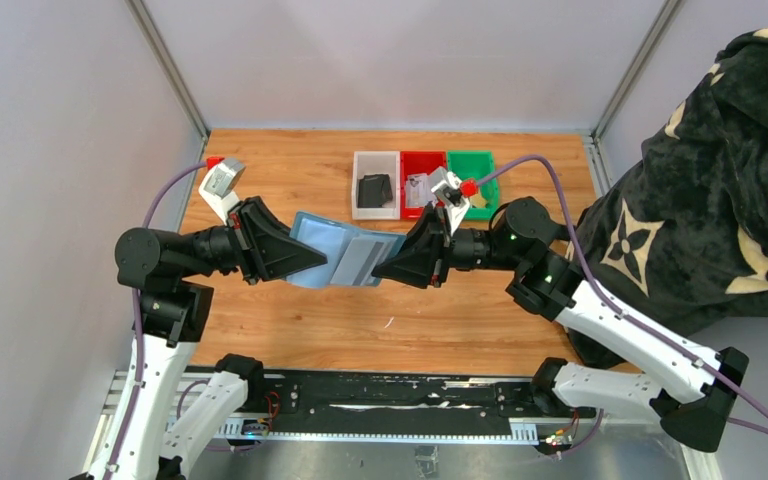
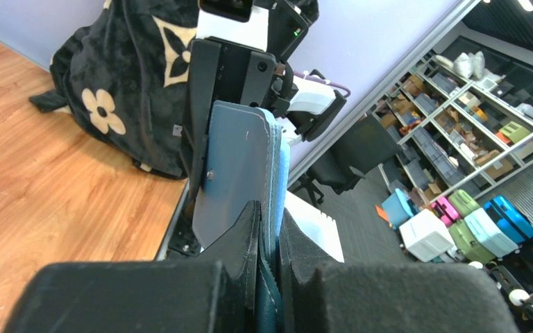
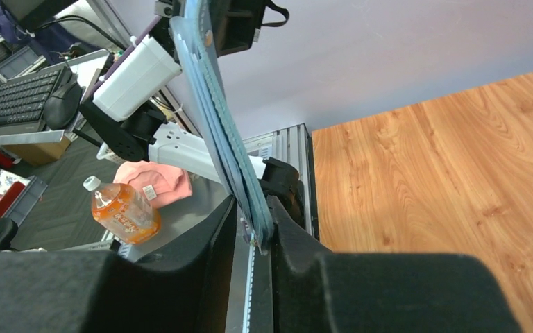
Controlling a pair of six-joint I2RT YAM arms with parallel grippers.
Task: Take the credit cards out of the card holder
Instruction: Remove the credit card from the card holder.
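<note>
Teal card holder [image 1: 345, 252], spread open and held aloft over the middle of the table [image 1: 290, 330], touching only the fingers. Its credit cards [image 1: 362, 258] were judged to be the pale grey bands in the right half, not yet out. The left gripper [image 1: 317, 260], nearly closed, clamped the left leaf, evidently as an anchor. The right gripper [image 1: 382, 270], narrowly parted, straddled the right edge; leaf or card could not be told. Only the overhead view showed the open interior and the bins [image 1: 423, 185] at the far edge. The wrist views gave edge-on layers between the jaws.
</note>
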